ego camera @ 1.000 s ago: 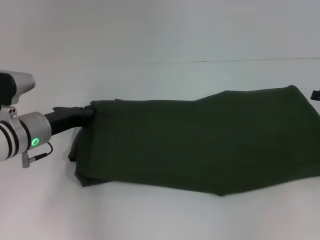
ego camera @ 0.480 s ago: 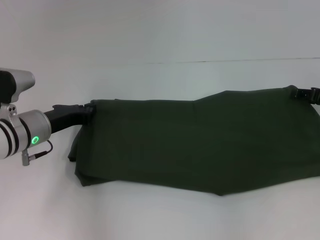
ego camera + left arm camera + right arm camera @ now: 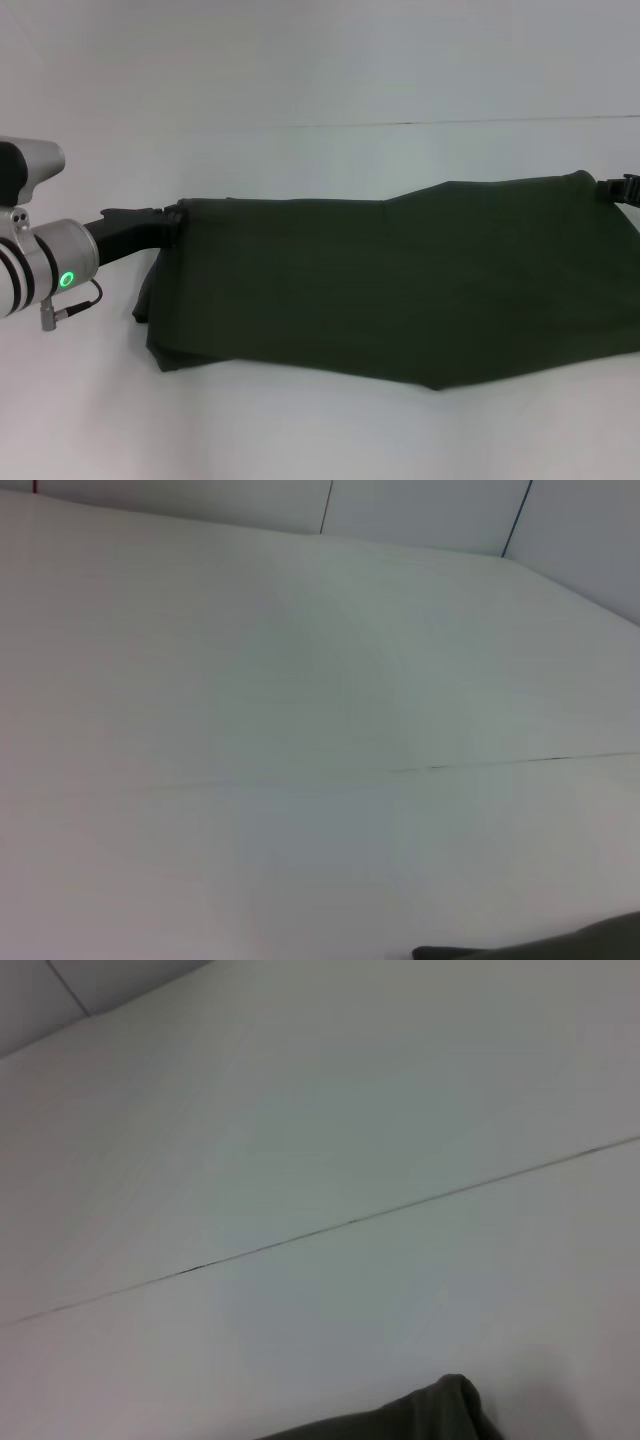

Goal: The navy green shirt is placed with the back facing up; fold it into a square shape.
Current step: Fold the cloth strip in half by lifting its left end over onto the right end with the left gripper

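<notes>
Left tool (image 3: 170, 222): black, extended from the silver wrist with its green ring light (image 3: 67, 280), tip at the shirt's far left corner and touching the cloth there. The cloth hides the fingertips, so whether the tool is spread or pinching the corner cannot be told.

Right tool (image 3: 618, 187): only a small black part shows at the right edge of the head view, touching the shirt's far right corner. Its fingers are also out of sight, so how far it is open cannot be told.

Shirt (image 3: 400, 285): dark olive green, lying on the white counter (image 3: 300, 80) as a long band that runs from the left tool across to the right edge of the head view. The far edge runs straight from the left corner, then rises toward the right corner. The near edge is irregular, dipping to a point right of centre. At the left end a doubled layer of cloth shows beneath the top layer.

Wrist views: each shows mostly bare counter crossed by a thin dark seam (image 3: 330, 1225), with a small piece of shirt at the frame's border (left wrist (image 3: 560, 947); right wrist (image 3: 420, 1415)). Neither shows its own tool.
</notes>
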Motion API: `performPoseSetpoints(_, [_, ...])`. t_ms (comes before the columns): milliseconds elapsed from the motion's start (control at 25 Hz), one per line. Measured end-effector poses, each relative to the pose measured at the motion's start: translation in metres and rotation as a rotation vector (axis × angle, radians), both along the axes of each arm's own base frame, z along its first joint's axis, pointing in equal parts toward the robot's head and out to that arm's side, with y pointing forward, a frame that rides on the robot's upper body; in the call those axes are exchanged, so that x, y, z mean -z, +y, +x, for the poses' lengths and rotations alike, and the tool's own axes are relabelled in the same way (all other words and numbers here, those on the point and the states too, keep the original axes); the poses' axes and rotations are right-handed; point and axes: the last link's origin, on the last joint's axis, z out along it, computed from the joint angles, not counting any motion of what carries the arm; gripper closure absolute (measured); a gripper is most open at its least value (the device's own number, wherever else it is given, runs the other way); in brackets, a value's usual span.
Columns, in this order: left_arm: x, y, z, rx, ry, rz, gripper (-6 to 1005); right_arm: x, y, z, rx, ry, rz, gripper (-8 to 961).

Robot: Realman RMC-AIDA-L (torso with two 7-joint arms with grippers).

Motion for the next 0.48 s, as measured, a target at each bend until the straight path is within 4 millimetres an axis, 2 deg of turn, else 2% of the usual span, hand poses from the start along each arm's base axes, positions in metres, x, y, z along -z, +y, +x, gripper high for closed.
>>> performPoseSetpoints(200, [-0.0015, 0.0018, 0.0013, 0.003, 0.000, 0.008, 969, 0.0007, 0.0001, 0.0006, 0.000, -0.007, 0.006, 793])
performPoseSetpoints(440, [-0.0054, 0.0032, 0.0004, -0.005, -0.004, 0.027, 969, -0.0029, -0.0024, 0.0071, 0.022, -0.001, 0.038, 953])
performPoseSetpoints(480, [-0.0056, 0.0030, 0.0001, -0.006, -0.005, 0.028, 969, -0.0048, -0.0033, 0.0088, 0.027, 0.002, 0.047, 953])
